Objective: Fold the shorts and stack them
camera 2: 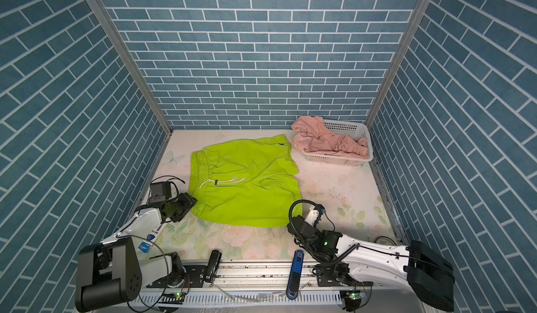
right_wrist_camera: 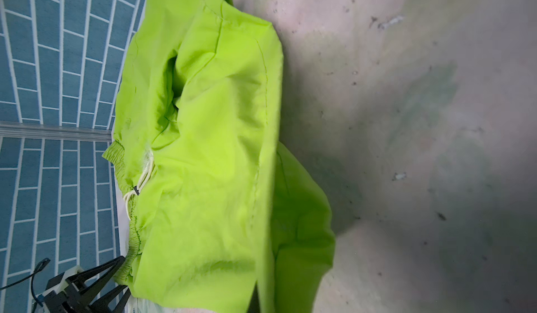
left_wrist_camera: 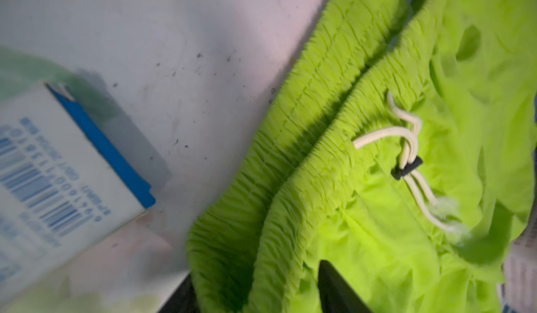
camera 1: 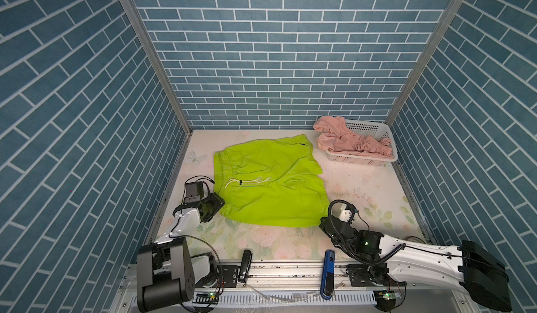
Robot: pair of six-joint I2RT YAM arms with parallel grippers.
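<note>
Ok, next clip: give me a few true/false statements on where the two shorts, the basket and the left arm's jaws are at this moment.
1. The green shorts lie spread out on the table. True.
2. The pink shorts lie folded on top of the green ones. False: they are crumpled in the white basket, partly hanging over its rim.
3. The green shorts have a white drawstring. True.
4. The basket stands at the near left corner of the table. False: it stands at the far right corner.
5. The left gripper has its jaws at the green shorts' waistband. True.
</note>
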